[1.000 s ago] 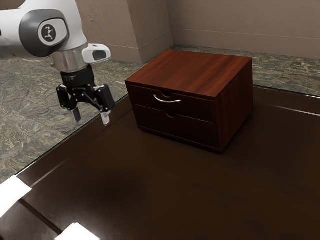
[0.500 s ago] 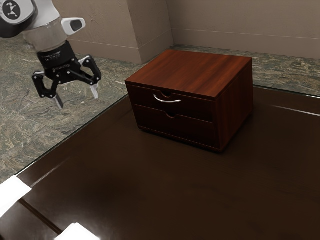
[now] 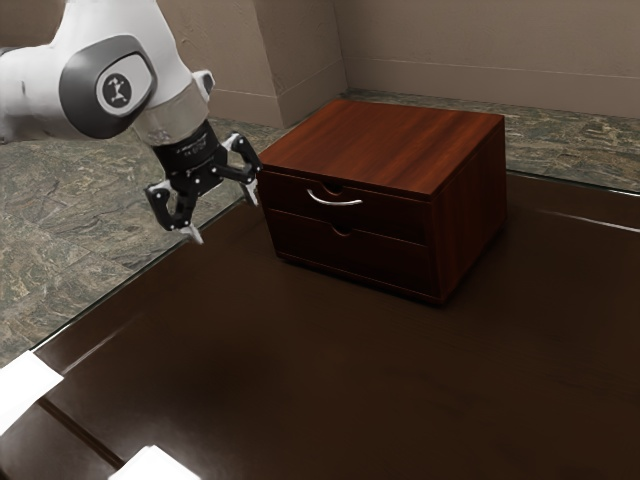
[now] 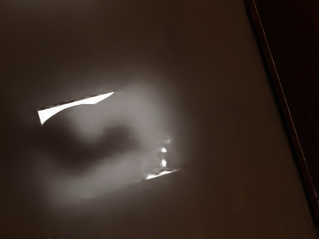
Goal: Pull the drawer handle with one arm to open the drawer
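A white robot arm (image 3: 100,85) reaches in from the exterior view's left over a glossy, dark brown desk (image 3: 300,380). Its black gripper (image 3: 227,218) hangs above the desk with its two fingers spread wide and nothing between them. It sits just beside the corner of a small reddish wooden cabinet (image 3: 400,145), on the exterior view's left of it, touching nothing.

The cabinet stands on the desk and has two drawers. The upper drawer (image 3: 380,212) carries a curved silver handle (image 3: 335,200); the lower drawer (image 3: 350,255) shows a small notch at its top edge. Both drawer fronts lie flush with the cabinet, so the upper drawer is shut.

The task appears to be at its approach stage: the handle is not yet grasped, and the grasp and the whole pull remain.

A round grey emblem (image 3: 117,88) with a small dark symbol marks an arm joint. No readable writing or brand name appears anywhere.
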Available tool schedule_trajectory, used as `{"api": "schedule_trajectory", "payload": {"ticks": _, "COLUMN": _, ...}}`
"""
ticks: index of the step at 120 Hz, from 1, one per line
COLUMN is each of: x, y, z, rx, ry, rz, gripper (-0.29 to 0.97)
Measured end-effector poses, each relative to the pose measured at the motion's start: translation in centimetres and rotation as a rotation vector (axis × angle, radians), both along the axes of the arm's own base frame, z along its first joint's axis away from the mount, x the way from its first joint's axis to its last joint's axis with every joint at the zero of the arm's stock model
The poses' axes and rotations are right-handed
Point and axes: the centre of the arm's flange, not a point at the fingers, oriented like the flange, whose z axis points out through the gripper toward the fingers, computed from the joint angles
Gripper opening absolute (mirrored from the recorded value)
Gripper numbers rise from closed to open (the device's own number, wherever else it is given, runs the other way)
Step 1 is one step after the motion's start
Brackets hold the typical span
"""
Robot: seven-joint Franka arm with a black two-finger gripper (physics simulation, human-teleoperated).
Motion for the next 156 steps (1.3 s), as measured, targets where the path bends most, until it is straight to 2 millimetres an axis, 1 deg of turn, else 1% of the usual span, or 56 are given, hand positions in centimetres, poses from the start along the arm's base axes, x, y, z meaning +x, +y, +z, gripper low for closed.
{"api": "schedule_trajectory", "payload": {"ticks": 13, "x": 1.7, "y": -1.8, "z": -1.0, "rx": -0.002, "ry": -0.046, "rz": 0.035, "gripper": 0.68}}
{"api": "schedule_trajectory", "payload": {"ticks": 21, "x": 2.5, "y": -2.4, "z": -1.3, "rx": -0.004, "ry": -0.068, "rz": 0.061, "gripper": 0.68}}
{"api": "schedule_trajectory", "payload": {"ticks": 41, "x": 4.2, "y": -1.5, "z": -2.0, "rx": -0.009, "ry": -0.106, "rz": 0.148, "gripper": 0.68}}
{"api": "schedule_trajectory", "payload": {"ticks": 62, "x": 5.3, "y": -1.8, "z": -2.6, "rx": -0.021, "ry": -0.144, "rz": 0.200, "gripper": 0.68}}
{"api": "schedule_trajectory", "payload": {"ticks": 75, "x": 6.2, "y": -1.9, "z": -3.4, "rx": -0.038, "ry": -0.162, "rz": 0.229, "gripper": 0.66}}
{"api": "schedule_trajectory", "payload": {"ticks": 88, "x": 6.9, "y": -2.8, "z": -3.8, "rx": -0.050, "ry": -0.186, "rz": 0.239, "gripper": 0.63}}
{"api": "schedule_trajectory", "payload": {"ticks": 107, "x": 8.5, "y": -2.9, "z": -4.4, "rx": -0.052, "ry": -0.224, "rz": 0.263, "gripper": 0.59}}
{"api": "schedule_trajectory", "payload": {"ticks": 122, "x": 9.4, "y": -2.5, "z": -4.8, "rx": -0.051, "ry": -0.244, "rz": 0.283, "gripper": 0.57}}
{"api": "schedule_trajectory", "payload": {"ticks": 132, "x": 10.1, "y": -2.9, "z": -5.0, "rx": -0.054, "ry": -0.253, "rz": 0.286, "gripper": 0.56}}
{"api": "schedule_trajectory", "payload": {"ticks": 156, "x": 10.5, "y": -2.1, "z": -5.2, "rx": -0.057, "ry": -0.261, "rz": 0.313, "gripper": 0.55}}
